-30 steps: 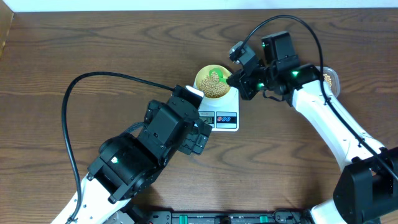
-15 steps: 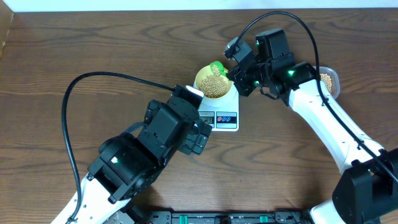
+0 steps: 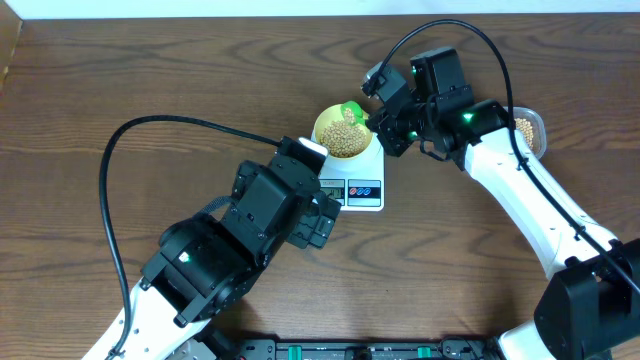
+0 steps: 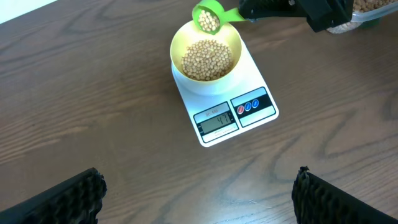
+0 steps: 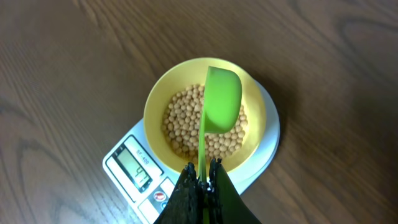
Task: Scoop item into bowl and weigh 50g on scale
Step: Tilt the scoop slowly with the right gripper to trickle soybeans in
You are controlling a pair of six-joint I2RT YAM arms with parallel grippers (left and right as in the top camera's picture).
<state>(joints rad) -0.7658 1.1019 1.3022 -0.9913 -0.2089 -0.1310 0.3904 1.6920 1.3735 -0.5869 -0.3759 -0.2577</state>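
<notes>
The pale yellow bowl [image 3: 322, 128] stands on the white scale [image 3: 365, 190] and holds many tan beans [image 3: 347, 142]. My right gripper [image 3: 385, 128] is shut on the handle of a green scoop [image 3: 351, 108]. The scoop hangs tilted over the bowl's far rim with some beans in it [image 4: 208, 20]. In the right wrist view the scoop [image 5: 222, 99] is over the beans [image 5: 180, 118] in the bowl [image 5: 152, 106]. The scale display [image 4: 214, 119] reads about 41. My left gripper [image 4: 199, 193] is open and empty, in front of the scale [image 4: 252, 106].
A clear tub of beans [image 3: 530, 128] stands at the right behind my right arm and shows at the top edge of the left wrist view [image 4: 373, 7]. Black cables loop over the brown wooden table [image 3: 120, 80]. My left arm fills the front left.
My right gripper has shifted a little toward the far side, carrying the scoop from over the bowl's middle to its far rim. The left arm has not moved.
</notes>
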